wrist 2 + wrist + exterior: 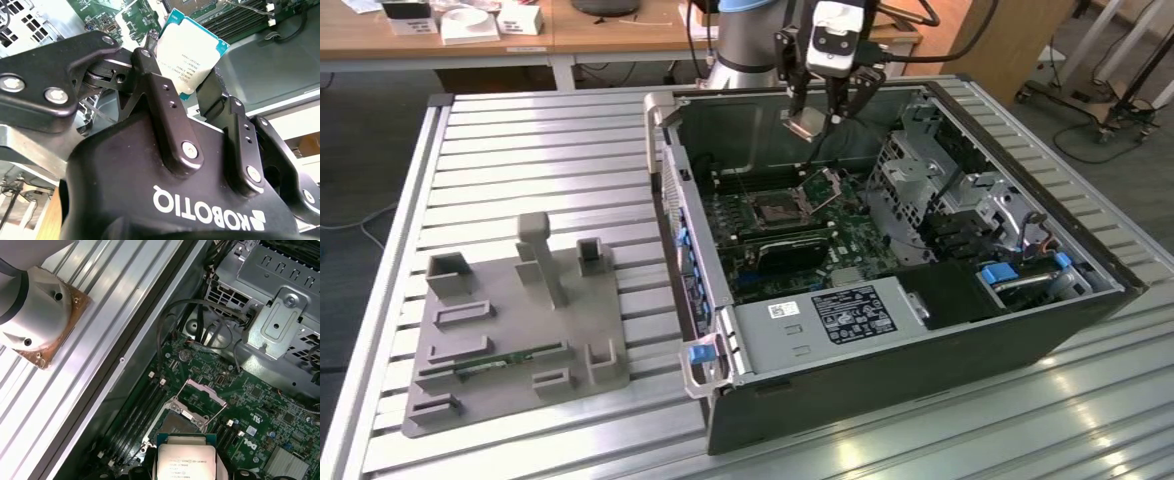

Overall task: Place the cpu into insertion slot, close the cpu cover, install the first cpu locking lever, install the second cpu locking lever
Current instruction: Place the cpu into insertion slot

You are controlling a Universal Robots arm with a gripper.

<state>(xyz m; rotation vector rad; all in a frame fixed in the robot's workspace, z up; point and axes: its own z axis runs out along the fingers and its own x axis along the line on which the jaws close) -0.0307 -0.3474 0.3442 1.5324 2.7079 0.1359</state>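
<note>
Your jaws are clamped on the cpu (192,50), hanging above the insertion slot (172,426), cpu cover (186,413) flipped up.

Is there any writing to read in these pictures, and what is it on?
Claw body, second wrist view: large white maker's name, upside down; brand names are not quoted.
Cpu held in the claw: rows of fine print, too small to read.
Motherboard: white brand logo, not quoted.
Label on the grey box: too small to read.
</note>
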